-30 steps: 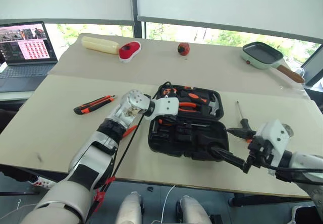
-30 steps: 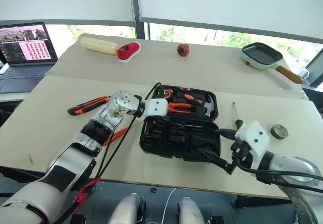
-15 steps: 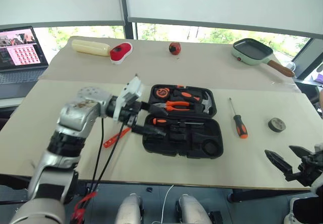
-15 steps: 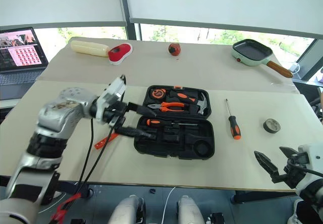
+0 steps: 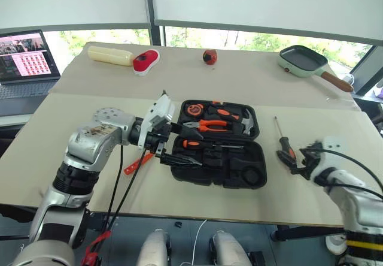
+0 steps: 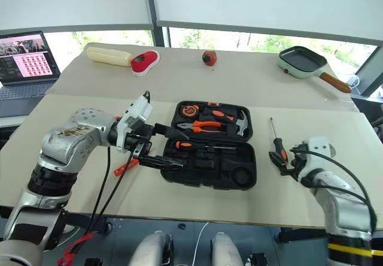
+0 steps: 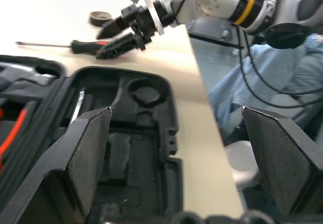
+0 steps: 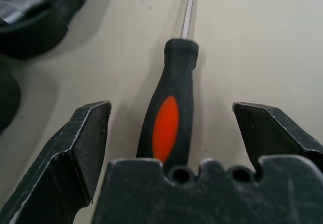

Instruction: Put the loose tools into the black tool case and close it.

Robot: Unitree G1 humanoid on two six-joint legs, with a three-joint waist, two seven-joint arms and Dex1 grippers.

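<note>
Now the right gripper (image 6: pixel 282 161) straddles the screwdriver (image 8: pixel 169 110), fingers spread wide, no longer off the table's edge.
Left gripper (image 5: pixel 175 147) hangs open over the open black tool case (image 5: pixel 242 179), unmoved; a slim orange tool (image 5: pixel 139 163) lies beside it.

My left gripper (image 5: pixel 172 144) hangs with fingers spread wide (forearm bent across my front); my right gripper (image 6: pixel 280 160) reaches forward, fingers parted.
</note>
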